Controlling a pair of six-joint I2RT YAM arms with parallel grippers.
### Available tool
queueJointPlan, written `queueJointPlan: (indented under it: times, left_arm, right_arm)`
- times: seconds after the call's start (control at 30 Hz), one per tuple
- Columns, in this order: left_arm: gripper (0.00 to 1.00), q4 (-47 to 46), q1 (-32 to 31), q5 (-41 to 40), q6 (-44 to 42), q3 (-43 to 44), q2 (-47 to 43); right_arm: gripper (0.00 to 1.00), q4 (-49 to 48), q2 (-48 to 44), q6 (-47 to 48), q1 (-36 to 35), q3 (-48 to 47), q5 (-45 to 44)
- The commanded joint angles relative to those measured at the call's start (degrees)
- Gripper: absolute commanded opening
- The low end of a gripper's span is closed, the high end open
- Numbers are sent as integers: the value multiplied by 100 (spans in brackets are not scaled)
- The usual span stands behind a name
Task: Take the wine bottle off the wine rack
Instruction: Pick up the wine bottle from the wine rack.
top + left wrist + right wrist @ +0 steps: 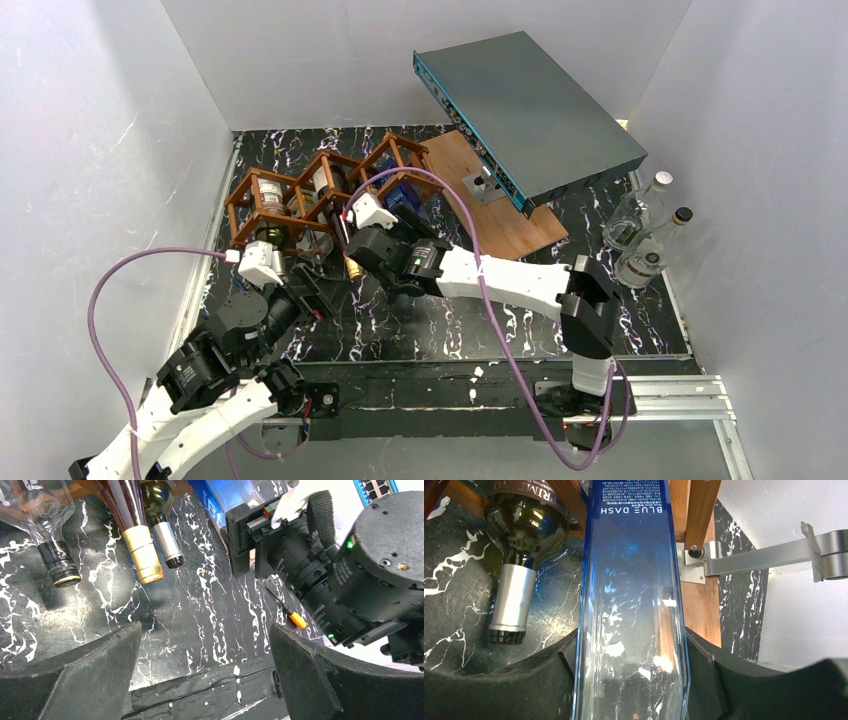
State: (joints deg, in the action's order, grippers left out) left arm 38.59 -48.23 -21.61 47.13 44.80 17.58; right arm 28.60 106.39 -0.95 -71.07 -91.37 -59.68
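While in rack (322, 156), bottle (631, 605) between jaws

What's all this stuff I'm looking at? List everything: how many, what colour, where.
table: one, black with white veins, under everything
wine rack: one, reddish-brown, far left
blue bottle: one, clear blue, in the rack's right cell
silver-foil bottle: one, dark green, in the rack
gold-foil bottle: one, brown, in the rack
black-capped bottle: one, clear, in the rack
upright bottles: two, clear, right edge
wooden board: one, light brown, right of the rack
ported box: one, grey-teal, tilted over the board
small tool: one, orange handle, on the table
cables: two, purple, looping above the table
left claw: one, black, open, before the bottle necks
right claw: one, black, closed on the blue bottle
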Motion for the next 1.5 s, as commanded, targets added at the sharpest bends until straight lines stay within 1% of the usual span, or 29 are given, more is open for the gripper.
queueJointPlan:
  times: [0.0,0.73,1.47]
  left_arm:
    - [98,-70,-36,-54,-29,161,113]
    - [98,-238,-31,29,-65,156,311]
    - [98,-340,-34,101,-176,227,520]
  right_arm:
    - [1,-800,-706,-108,-91,-23,-613]
    - [1,-717,-1558,16,-100,557,-675]
    - [1,-87,-2359,-230,-42,1068,162]
